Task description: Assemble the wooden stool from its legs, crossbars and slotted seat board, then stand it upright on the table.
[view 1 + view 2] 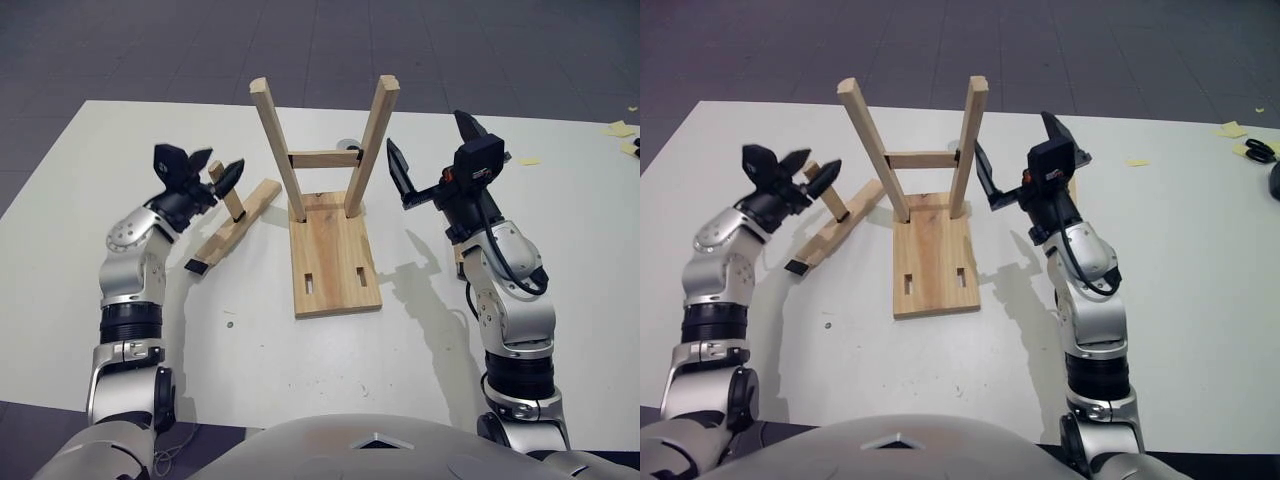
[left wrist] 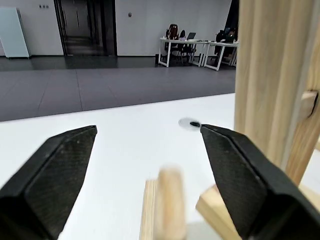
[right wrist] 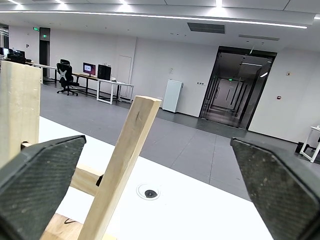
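Left of the seat board [image 1: 335,262], the left gripper [image 1: 214,166] hangs with fingers apart on either side of the upturned stick of the loose leg set [image 1: 238,218], which lies on the table [image 1: 120,150] just beside the board. On the board's far end, one leg pair [image 1: 281,152] stands slotted in, joined by its crossbar [image 1: 325,158]. The two near slots [image 1: 311,285] are bare. Right of the board, the right gripper [image 1: 433,150] is spread wide and holds nothing. The stool looks half built. Next, the left fingers move up and away from the loose set, still open and empty.
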Controlling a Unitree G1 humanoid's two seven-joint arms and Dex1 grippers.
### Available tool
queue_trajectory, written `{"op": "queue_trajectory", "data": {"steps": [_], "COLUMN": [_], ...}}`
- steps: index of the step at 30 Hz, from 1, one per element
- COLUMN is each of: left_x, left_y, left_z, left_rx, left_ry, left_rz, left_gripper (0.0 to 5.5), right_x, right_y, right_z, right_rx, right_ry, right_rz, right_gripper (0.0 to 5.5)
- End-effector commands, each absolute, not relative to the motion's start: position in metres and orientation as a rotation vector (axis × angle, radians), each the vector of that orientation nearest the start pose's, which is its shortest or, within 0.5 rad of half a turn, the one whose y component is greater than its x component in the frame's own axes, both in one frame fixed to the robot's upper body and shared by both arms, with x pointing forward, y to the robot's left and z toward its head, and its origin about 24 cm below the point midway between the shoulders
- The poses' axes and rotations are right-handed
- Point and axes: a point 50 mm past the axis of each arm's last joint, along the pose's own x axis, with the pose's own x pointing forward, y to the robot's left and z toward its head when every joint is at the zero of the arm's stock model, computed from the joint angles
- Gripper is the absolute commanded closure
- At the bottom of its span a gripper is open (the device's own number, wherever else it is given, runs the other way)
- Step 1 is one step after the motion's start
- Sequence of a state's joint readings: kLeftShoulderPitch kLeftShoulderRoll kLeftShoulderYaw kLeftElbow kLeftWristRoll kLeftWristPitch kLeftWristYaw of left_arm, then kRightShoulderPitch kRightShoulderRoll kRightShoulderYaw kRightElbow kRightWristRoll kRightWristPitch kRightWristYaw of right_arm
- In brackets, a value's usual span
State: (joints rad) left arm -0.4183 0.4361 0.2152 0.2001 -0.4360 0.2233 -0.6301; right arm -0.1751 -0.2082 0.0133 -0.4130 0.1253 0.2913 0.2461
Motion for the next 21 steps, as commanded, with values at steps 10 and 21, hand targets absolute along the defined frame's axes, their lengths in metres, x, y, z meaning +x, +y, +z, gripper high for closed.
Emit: {"op": "queue_trajectory", "data": {"steps": [10,21], "left_x": [0.340,0.345], "left_y": [0.213,0.211], "left_z": [0.193,0.154], "left_rx": [-0.151,-0.190], "left_ry": [-0.214,-0.097], "left_rz": [-0.549,-0.537], "left_gripper": [0.13,0.13], "right_x": [0.265,0.264], "right_y": [-0.142,-0.142], "right_z": [0.154,0.152], "right_rx": [-0.123,-0.119], "right_ry": [-0.278,-0.269], "right_rz": [0.349,0.352], "right_gripper": [0.10,0.10]}}
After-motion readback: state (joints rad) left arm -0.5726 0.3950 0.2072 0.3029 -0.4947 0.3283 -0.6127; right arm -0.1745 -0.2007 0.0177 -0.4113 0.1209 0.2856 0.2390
